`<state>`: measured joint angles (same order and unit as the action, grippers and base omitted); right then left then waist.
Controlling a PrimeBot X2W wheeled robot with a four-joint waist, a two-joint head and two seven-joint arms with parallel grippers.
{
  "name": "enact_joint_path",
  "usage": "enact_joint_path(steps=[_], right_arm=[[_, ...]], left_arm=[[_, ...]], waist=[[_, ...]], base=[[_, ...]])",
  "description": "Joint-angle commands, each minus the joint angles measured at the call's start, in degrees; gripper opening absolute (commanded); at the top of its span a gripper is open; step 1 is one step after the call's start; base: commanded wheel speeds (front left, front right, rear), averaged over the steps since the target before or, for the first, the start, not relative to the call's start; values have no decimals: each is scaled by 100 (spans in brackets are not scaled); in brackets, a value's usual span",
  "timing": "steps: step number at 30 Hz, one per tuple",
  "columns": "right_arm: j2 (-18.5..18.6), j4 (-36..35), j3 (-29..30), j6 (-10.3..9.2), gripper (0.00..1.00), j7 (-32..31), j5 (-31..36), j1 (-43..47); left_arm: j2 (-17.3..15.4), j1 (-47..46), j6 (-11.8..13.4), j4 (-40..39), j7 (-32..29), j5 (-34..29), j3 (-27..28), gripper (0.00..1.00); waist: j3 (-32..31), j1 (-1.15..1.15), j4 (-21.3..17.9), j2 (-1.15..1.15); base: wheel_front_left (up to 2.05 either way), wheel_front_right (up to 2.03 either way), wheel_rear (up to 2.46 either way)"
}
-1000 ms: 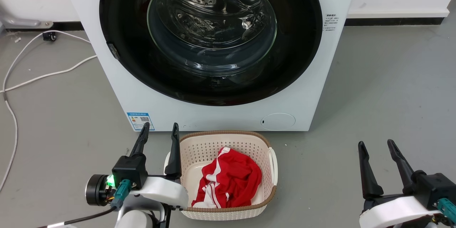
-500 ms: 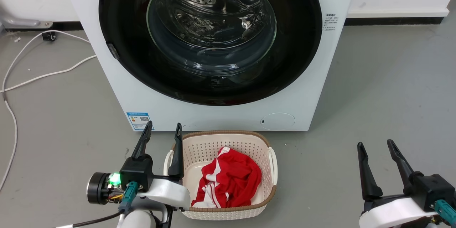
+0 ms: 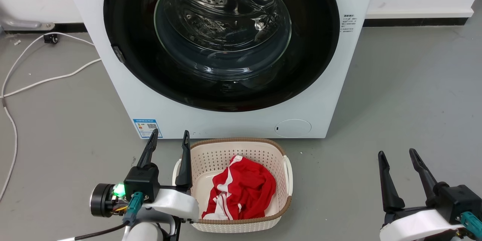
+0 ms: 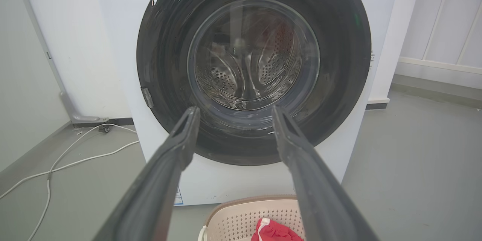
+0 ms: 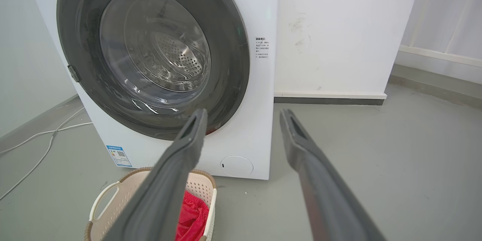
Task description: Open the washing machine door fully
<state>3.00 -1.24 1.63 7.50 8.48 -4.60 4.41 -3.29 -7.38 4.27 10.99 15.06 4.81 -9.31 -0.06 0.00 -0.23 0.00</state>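
Hardly anything has shifted: the left gripper (image 3: 170, 131) swayed a little toward the basket (image 3: 233, 141) half a second ago and is now back about where it was a second ago. The right gripper (image 3: 396, 152) has kept its place at the lower right. Both have their fingers spread and hold nothing.

The door (image 3: 222, 37) is shut, flush against the front of the machine (image 3: 211, 122), straight ahead of the robot and above the basket. No opening has begun, and the step in hand looks like the reach to the door.

The likely purchase is the small grey tab (image 3: 118, 54) on the door's left edge. It looks like the catch side, though the hinge cannot be made out. The left gripper is the nearer one, low and well apart from the tab. It would have to rise and go forward, keeping its fingers clear of the basket rim just beside it. A finger hooked behind the edge there should do better than a pinch on the face. The pull should then follow the door's arc rather than a straight line — otherwise the finger may slip off.

The door is a wide, glossy black disc, nearly as broad as the machine, with a clear bulging glass bowl at its centre. Through the glass the perforated steel drum shows. The smooth face offers no hold, so the edge is the place to work. A red cloth (image 3: 244, 192) lies in the basket, out of the way.
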Motion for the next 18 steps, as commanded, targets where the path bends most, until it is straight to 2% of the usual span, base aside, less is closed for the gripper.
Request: enact_joint_path(steps=[1,2,4,5,12,14,18], right_arm=[[-21,26,-4,-2,100,17,-51,6],[-21,32,-4,-2,60,10,-70,2],[-21,43,-10,-2,2,2,-121,-8],[-21,49,-14,-2,0,-4,-138,-12],[-21,73,-29,-2,0,27,-421,-33],[-21,57,-75,-2,0,98,-879,-61],[-16,-47,-136,-2,0,237,-2206,-105]], left_arm=[[2,-41,-10,13,16,23,6,100],[4,-43,-12,16,16,23,8,100],[7,-48,-17,21,16,22,15,100],[9,-50,-15,24,16,20,19,100],[19,-64,-15,30,16,12,32,100],[21,-62,-15,31,16,11,34,100],[24,-53,1,46,16,-22,33,100]], waist=[[2,0,-4,0],[4,0,-5,0],[7,0,-7,0],[8,0,-8,0],[20,0,-10,0],[18,0,-8,0],[19,0,-9,0]], base=[[0,0,0],[0,0,0],[0,0,0],[0,0,0],[0,0,0],[0,0,0],[0,0,0]])
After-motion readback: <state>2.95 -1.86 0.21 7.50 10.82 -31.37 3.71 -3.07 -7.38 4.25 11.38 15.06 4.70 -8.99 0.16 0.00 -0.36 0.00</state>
